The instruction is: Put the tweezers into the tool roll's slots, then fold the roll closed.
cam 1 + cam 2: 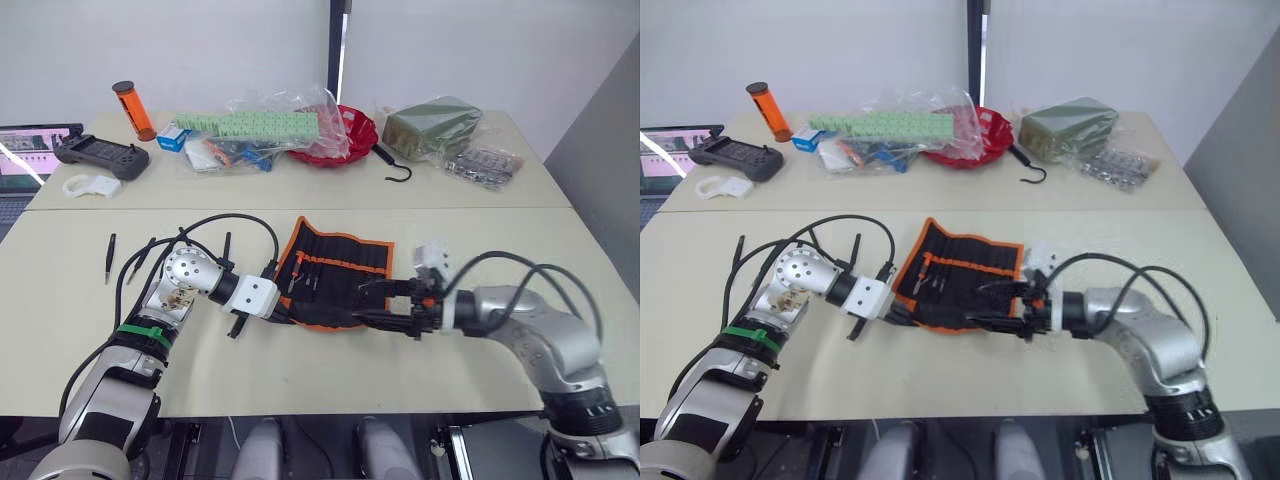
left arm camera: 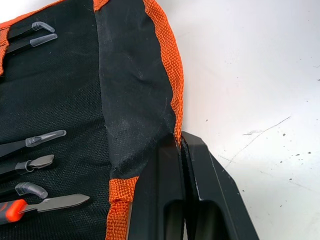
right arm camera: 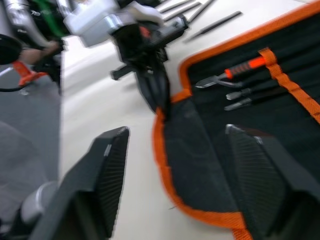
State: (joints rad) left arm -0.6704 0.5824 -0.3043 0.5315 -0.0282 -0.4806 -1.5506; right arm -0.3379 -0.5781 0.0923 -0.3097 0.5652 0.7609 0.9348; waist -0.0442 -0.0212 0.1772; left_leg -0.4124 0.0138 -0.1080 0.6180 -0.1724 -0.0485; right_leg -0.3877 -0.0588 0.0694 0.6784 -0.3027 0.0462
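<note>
Beige desk [image 1: 420, 370] tops meet at a seam under a white wall, and on the near one the tool roll [image 1: 340, 270] lies unrolled, its inner face up. Slim tools sit in the slots [image 1: 330, 268] near its left end, one with an orange handle. The left tool [image 1: 285, 313] is clenched on the roll's orange-trimmed near-left corner; the left wrist view shows the two fingers [image 2: 197, 200] pressed together with the fabric edge between them. The right tool [image 1: 392, 305] hovers at the roll's near-right edge with its fingers [image 3: 105, 175] spread apart, one over the black fabric and one over bare desk, grasping nothing.

Several loose tweezers [image 1: 110, 257] lie on the desk left of the roll, beside the left arm's cables.

On the far desk stand a red bowl [image 1: 350, 135] partly under clear plastic bags [image 1: 270, 120], a black hook [image 1: 395, 165], a green packet [image 1: 432, 125], an orange cylinder [image 1: 133, 110], a black handheld controller [image 1: 100, 155] and a white ring-shaped piece [image 1: 92, 185].
</note>
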